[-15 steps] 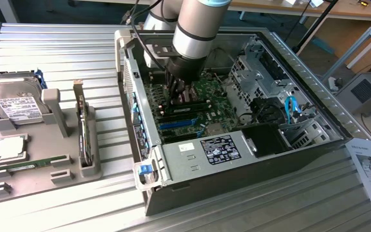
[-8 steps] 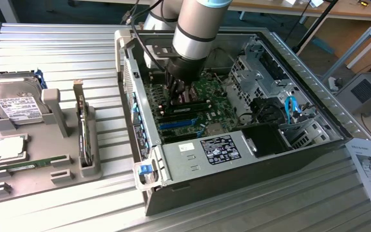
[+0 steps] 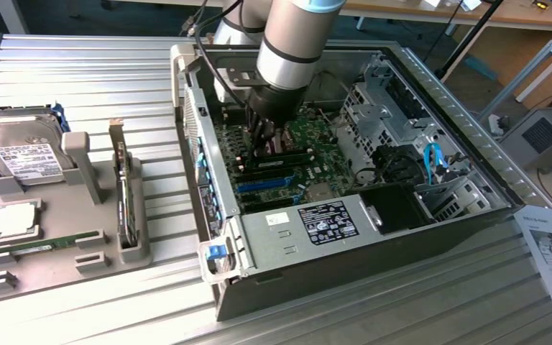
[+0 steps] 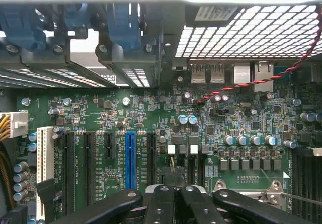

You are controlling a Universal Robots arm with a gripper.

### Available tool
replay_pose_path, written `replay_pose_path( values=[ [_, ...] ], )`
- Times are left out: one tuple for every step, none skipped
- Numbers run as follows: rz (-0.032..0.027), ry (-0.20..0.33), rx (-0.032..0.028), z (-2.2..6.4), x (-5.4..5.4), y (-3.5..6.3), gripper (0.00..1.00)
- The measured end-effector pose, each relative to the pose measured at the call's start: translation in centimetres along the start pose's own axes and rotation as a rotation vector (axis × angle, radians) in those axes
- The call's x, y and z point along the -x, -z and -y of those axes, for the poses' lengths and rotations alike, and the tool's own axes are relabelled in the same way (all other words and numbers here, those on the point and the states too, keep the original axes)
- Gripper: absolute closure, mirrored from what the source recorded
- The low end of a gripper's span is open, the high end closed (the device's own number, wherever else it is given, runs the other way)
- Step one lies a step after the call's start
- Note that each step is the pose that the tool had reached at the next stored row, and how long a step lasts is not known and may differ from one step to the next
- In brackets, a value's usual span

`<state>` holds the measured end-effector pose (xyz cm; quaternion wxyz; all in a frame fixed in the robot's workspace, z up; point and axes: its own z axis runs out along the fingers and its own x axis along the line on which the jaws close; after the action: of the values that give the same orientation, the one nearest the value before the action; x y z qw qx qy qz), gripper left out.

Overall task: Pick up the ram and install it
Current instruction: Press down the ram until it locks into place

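Inside the open computer case point(image 3: 468, 129), the end effector point(image 4: 175, 176) is clenched with nothing visibly held, its fingertips just above the green motherboard point(image 4: 151, 118). A ram stick point(image 3: 41, 246) lies in the gray tray point(image 3: 55, 277) on the desk point(image 3: 84, 79).

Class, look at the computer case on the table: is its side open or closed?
Open. The computer case lies with its side panel off, exposing the motherboard and the gripper inside.

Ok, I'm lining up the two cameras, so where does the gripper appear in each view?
Exterior view: the gripper hangs under the arm's grey wrist, low over the green motherboard.
Wrist view: the gripper shows as black fingers pressed together, over the motherboard beside the row of black slots.
Shared landmark: the blue slot.
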<state>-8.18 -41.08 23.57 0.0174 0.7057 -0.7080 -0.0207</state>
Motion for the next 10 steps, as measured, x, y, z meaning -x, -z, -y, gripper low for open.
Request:
replay_pose_path(
  values=[
    [0.0001, 0.0, -0.0001, 0.0, 0.0, 0.0, 0.89],
    [0.0001, 0.0, -0.0001, 0.0, 0.0, -0.01, 0.89],
    [0.0004, 0.0, -0.0002, 0.0, 0.0, -0.05, 0.89],
    [0.0005, 0.0, -0.0003, 0.01, 0.0, -0.11, 0.89],
    [0.0002, 0.0, -0.0001, 0.01, 0.0, -0.12, 0.89],
    [0.0001, 0.0, 0.0, 0.01, 0.0, -0.12, 0.89],
    [0.0, 0.0, 0.0, 0.01, 0.0, -0.12, 0.89],
    [0.0, 0.0, 0.0, 0.01, 0.0, -0.12, 0.89],
    [0.0001, 0.0, -0.0001, 0.01, 0.0, -0.14, 0.89],
    [0.0005, 0.0, -0.0002, 0.01, 0.0, -0.21, 0.89]
  ],
)
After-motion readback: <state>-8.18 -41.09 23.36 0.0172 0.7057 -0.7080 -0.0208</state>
